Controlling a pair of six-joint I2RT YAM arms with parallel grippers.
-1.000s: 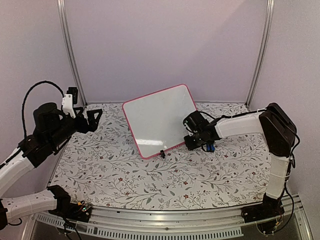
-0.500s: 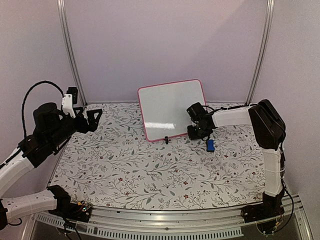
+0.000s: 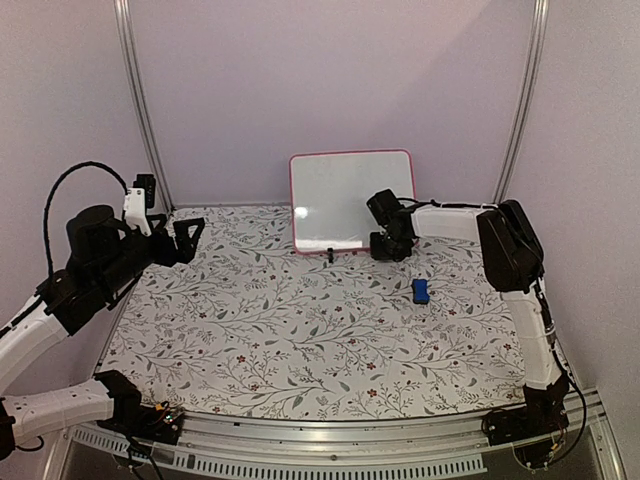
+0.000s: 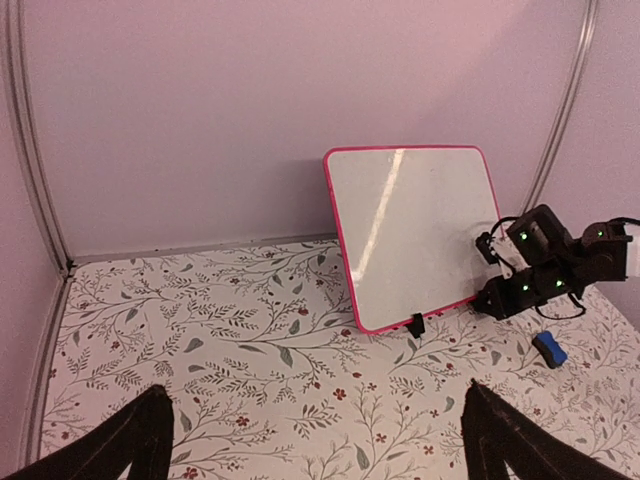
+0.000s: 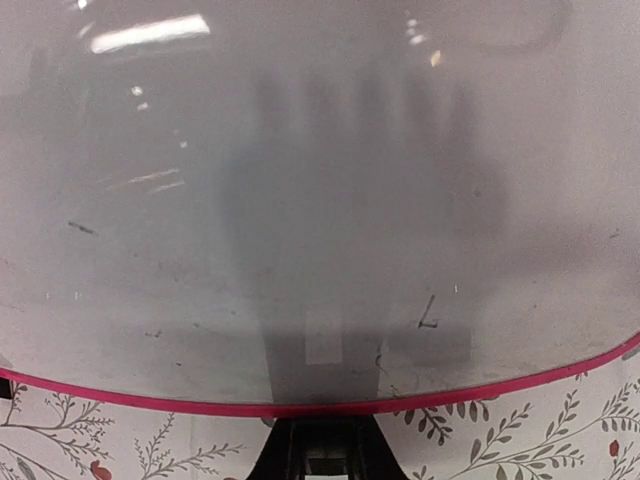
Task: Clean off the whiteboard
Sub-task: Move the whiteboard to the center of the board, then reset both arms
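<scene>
The whiteboard [image 3: 350, 200], white with a pink-red frame, stands upright at the back of the table against the wall. It also shows in the left wrist view [image 4: 415, 235]. My right gripper [image 3: 388, 243] is shut on its lower right edge. In the right wrist view the board face [image 5: 300, 200] fills the frame, with faint smudges and several small dark marks [image 5: 428, 313]. The gripper [image 5: 325, 455] sits at the bottom frame. The blue eraser block [image 3: 421, 291] lies on the table, apart from it. My left gripper [image 3: 188, 238] is open and empty at the far left.
A floral cloth [image 3: 300, 330] covers the table. Metal posts [image 3: 140, 100] stand at both back corners against pale walls. One black clip foot [image 3: 330, 253] shows under the board's lower edge. The eraser also shows in the left wrist view [image 4: 548, 347].
My right gripper has swung the whiteboard from tilted mid-table to upright at the back wall. The blue eraser now lies on the table. The left arm has not moved.
</scene>
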